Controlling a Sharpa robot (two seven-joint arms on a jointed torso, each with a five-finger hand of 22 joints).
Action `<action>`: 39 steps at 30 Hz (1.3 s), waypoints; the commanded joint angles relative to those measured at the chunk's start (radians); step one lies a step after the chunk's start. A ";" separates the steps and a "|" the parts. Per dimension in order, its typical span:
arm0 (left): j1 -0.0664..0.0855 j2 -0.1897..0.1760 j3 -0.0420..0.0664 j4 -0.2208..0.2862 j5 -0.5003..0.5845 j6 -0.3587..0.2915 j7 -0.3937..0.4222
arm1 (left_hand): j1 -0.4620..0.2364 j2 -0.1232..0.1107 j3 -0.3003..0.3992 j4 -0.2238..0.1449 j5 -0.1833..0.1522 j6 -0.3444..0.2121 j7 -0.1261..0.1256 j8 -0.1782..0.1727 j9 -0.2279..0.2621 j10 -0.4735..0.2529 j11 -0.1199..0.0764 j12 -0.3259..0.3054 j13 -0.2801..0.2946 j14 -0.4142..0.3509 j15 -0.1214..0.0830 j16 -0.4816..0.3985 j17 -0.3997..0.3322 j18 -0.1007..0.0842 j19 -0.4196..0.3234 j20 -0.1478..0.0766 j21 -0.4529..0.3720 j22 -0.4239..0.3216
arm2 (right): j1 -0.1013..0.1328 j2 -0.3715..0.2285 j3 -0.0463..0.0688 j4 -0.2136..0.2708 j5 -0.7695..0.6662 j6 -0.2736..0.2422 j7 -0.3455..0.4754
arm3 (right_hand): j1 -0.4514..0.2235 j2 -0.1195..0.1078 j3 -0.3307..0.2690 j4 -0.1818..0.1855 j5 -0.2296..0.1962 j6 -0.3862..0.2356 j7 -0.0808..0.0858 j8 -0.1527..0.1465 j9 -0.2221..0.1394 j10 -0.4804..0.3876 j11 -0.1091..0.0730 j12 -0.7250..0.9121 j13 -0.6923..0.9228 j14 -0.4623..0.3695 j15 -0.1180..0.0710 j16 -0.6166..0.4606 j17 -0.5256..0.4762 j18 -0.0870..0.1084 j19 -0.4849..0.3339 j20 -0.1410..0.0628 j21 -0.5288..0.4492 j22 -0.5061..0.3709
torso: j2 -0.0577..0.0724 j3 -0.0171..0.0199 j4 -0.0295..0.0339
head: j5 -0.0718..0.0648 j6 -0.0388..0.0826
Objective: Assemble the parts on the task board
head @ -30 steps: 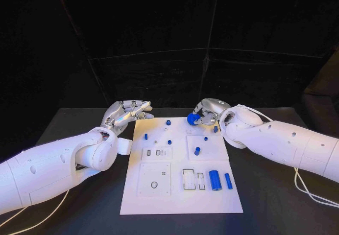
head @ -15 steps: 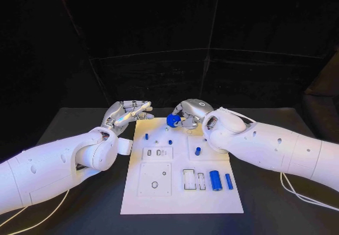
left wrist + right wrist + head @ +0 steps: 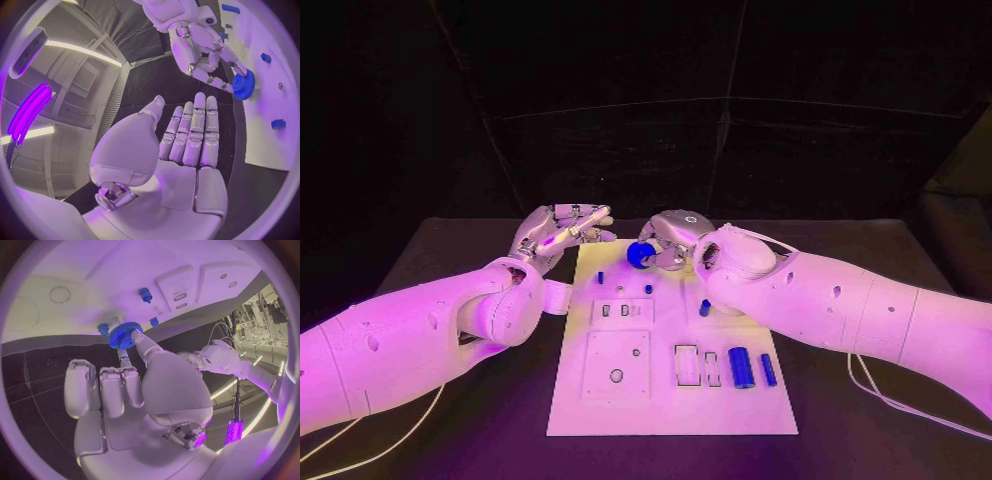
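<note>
The blue gear point(image 3: 640, 254) is pinched in the fingers of your right hand point(image 3: 678, 238) just above the far end of the task board point(image 3: 672, 410); it looks small, stiff and light, with a toothed rim that should give grip, so hold it by the rim and leave its centre free. Your left hand point(image 3: 560, 232) hangs beside the board's far left corner, fingers straight and holding nothing. You have one gear, two blue cylinders point(image 3: 740, 368) near the board's right edge, and about six small blue pegs point(image 3: 600, 278), too small to count surely.
</note>
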State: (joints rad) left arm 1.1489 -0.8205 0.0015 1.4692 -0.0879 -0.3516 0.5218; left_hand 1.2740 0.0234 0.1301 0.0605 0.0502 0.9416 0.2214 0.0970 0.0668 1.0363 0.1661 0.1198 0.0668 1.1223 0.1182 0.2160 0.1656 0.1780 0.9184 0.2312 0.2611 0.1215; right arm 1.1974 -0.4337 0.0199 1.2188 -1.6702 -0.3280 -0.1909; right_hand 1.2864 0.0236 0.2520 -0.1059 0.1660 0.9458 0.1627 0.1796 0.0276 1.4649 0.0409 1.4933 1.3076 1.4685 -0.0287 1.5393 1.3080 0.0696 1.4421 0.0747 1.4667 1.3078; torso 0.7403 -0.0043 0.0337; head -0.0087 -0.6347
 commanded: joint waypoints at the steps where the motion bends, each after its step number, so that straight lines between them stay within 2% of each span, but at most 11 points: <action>1: 0.002 0.002 0.001 0.000 0.000 0.012 0.004 | 0.010 0.003 0.002 -0.009 0.002 0.007 0.000 -0.006 -0.001 0.008 0.000 -0.005 -0.001 0.005 -0.002 -0.007 0.002 0.006 0.009 -0.001 0.003 -0.002 | 0.000 0.009 0.001 -0.009 -0.022 0.046 -0.010 | -0.016 -0.002 0.008 0.002 -0.004 0.098 -0.038 -0.005 0.042 0.048 -0.001 -0.004 0.171 0.085 -0.004 0.002 0.179 -0.018 0.003 0.001 0.004 0.018 | 0.000 0.0009 -0.0015 | 0.001 -0.002; 9: 0.002 0.004 0.001 -0.002 0.000 0.014 0.004 | 0.010 0.003 0.002 -0.009 0.002 0.007 0.000 -0.006 -0.001 0.008 0.000 -0.005 -0.001 0.005 -0.002 -0.007 0.002 0.006 0.009 -0.001 0.003 -0.002 | -0.002 0.027 0.001 -0.032 -0.029 0.067 -0.023 | -0.035 -0.015 0.015 0.003 -0.010 0.087 -0.032 -0.026 0.040 0.042 0.004 -0.012 0.164 0.084 0.000 0.000 0.175 -0.018 0.001 0.004 0.003 0.015 | 0.000 0.0016 -0.0024 | 0.002 -0.005; 16: 0.002 0.005 0.001 -0.003 0.000 0.015 0.003 | 0.010 0.003 0.002 -0.009 0.002 0.007 0.000 -0.006 -0.001 0.008 0.000 -0.005 -0.001 0.005 -0.002 -0.007 0.002 0.006 0.009 -0.001 0.003 -0.002 | -0.002 0.034 0.001 -0.044 -0.039 0.078 -0.041 | -0.065 -0.040 0.009 0.010 -0.012 0.041 -0.012 -0.065 0.037 0.025 0.021 -0.036 0.141 0.083 0.015 -0.003 0.169 -0.017 -0.004 0.016 -0.001 0.008 | 0.000 0.0016 -0.0032 | 0.002 -0.005; 21: 0.002 0.006 0.001 -0.004 0.000 0.016 0.002 | 0.010 0.003 0.002 -0.009 0.002 0.007 0.000 -0.006 -0.001 0.008 0.000 -0.005 -0.001 0.005 -0.002 -0.007 0.002 0.006 0.009 -0.001 0.003 -0.002 | -0.002 0.038 0.001 -0.048 -0.040 0.097 -0.048 | -0.094 -0.063 -0.015 0.026 -0.008 0.001 -0.001 -0.095 0.038 0.005 0.032 -0.061 0.118 0.082 0.026 -0.004 0.167 -0.015 -0.008 0.027 -0.005 0.001 | 0.000 0.0018 -0.0026 | 0.001 -0.006; 24: 0.002 0.006 0.001 -0.004 0.000 0.016 0.002 | 0.010 0.003 0.002 -0.009 0.002 0.007 0.000 -0.006 -0.001 0.008 0.000 -0.005 -0.001 0.005 -0.002 -0.007 0.002 0.006 0.009 -0.001 0.003 -0.002 | -0.002 0.039 0.001 -0.049 -0.040 0.102 -0.050 | -0.122 -0.073 -0.041 0.049 -0.007 -0.022 0.004 -0.111 0.038 -0.003 0.038 -0.072 0.109 0.082 0.031 -0.004 0.167 -0.014 -0.010 0.033 -0.007 -0.003 | 0.000 0.0017 -0.0022 | 0.001 -0.007; 29: 0.002 0.006 0.001 -0.004 0.000 0.016 0.002 | 0.011 0.003 0.003 -0.010 0.002 0.008 0.000 -0.007 -0.001 0.008 0.000 -0.006 -0.001 0.005 -0.002 -0.008 0.003 0.006 0.009 -0.001 0.003 -0.002 | -0.002 0.040 0.000 -0.051 -0.040 0.106 -0.053 | -0.151 -0.075 -0.071 0.084 -0.008 -0.047 0.011 -0.116 0.038 -0.009 0.045 -0.078 0.104 0.083 0.037 -0.003 0.168 -0.014 -0.011 0.039 -0.008 -0.004 | 0.000 0.0018 -0.0027 | 0.002 -0.007; 34: 0.002 0.006 0.001 -0.004 0.000 0.015 0.001 | 0.011 0.003 0.003 -0.010 0.002 0.008 0.000 -0.007 -0.001 0.008 0.000 -0.006 -0.001 0.005 -0.002 -0.008 0.003 0.006 0.009 -0.001 0.003 -0.002 | -0.003 0.040 0.000 -0.053 -0.032 0.133 -0.056 | -0.174 -0.072 -0.098 0.120 -0.007 -0.052 0.014 -0.113 0.040 -0.010 0.048 -0.080 0.103 0.083 0.040 -0.003 0.169 -0.014 -0.011 0.043 -0.008 -0.005 | 0.000 0.0011 -0.0029 | 0.002 -0.007; 39: 0.002 0.006 0.001 -0.004 0.000 0.015 0.001 | 0.011 0.003 0.003 -0.010 0.002 0.008 0.000 -0.007 -0.001 0.008 0.000 -0.006 -0.001 0.005 -0.002 -0.008 0.003 0.006 0.009 -0.001 0.003 -0.002 | -0.003 0.040 0.000 -0.056 -0.017 0.156 -0.060 | -0.201 -0.059 -0.117 0.160 -0.002 -0.045 0.012 -0.109 0.042 -0.009 0.047 -0.078 0.106 0.083 0.040 -0.002 0.170 -0.013 -0.012 0.044 -0.009 -0.005 | 0.000 0.0015 -0.0030 | 0.001 -0.008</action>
State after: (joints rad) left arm 1.1490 -0.8156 0.0015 1.4644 -0.0878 -0.3473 0.5193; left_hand 1.2780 0.0275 0.1343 0.0564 0.0502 0.9416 0.2214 0.0971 0.0672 1.0363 0.1661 0.1199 0.0670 1.1223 0.1182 0.2120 0.1664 0.1780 0.9184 0.2312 0.2612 0.1205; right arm 1.1930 -0.3949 0.0202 1.1629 -1.6975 -0.2077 -0.2426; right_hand 1.0905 -0.0351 0.1340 0.0479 0.1593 0.9014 0.1768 0.0687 0.0685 1.4541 0.0806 1.4200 1.3075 1.4651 0.0072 1.5392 1.3076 0.0698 1.4277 0.1109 1.4629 1.3041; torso 0.7400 -0.0028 0.0306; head -0.0071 -0.6420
